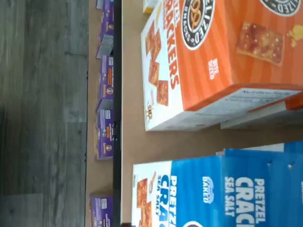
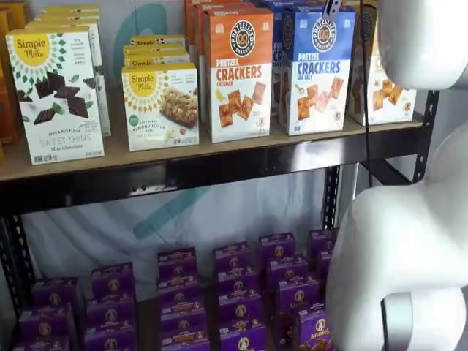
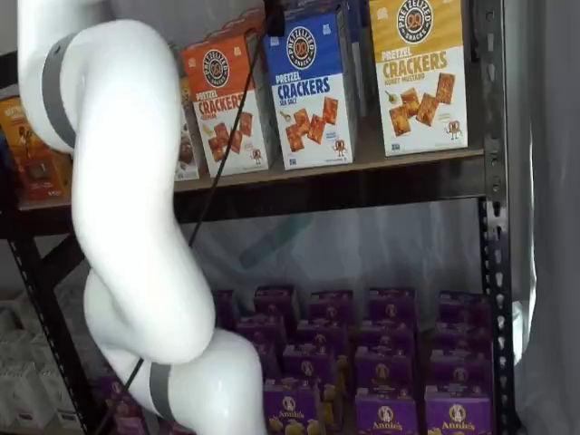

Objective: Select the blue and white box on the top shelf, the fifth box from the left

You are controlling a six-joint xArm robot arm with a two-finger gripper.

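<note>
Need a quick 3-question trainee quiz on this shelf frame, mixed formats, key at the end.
1. True or false: the blue and white box stands on the top shelf.
2. What stands directly on the camera-left side of that box in both shelf views? A) the orange Cheddar box B) a purple box C) the Sweet Thins box
3. Fill in: the lower level holds rows of small ____ boxes.

Key: 1 true; 2 A; 3 purple.

The blue and white box [image 2: 317, 72] stands on the top shelf [image 2: 219, 164] directly below the gripper [image 2: 333, 7], the Cheddar box [image 2: 237, 74] just beside it.
</note>
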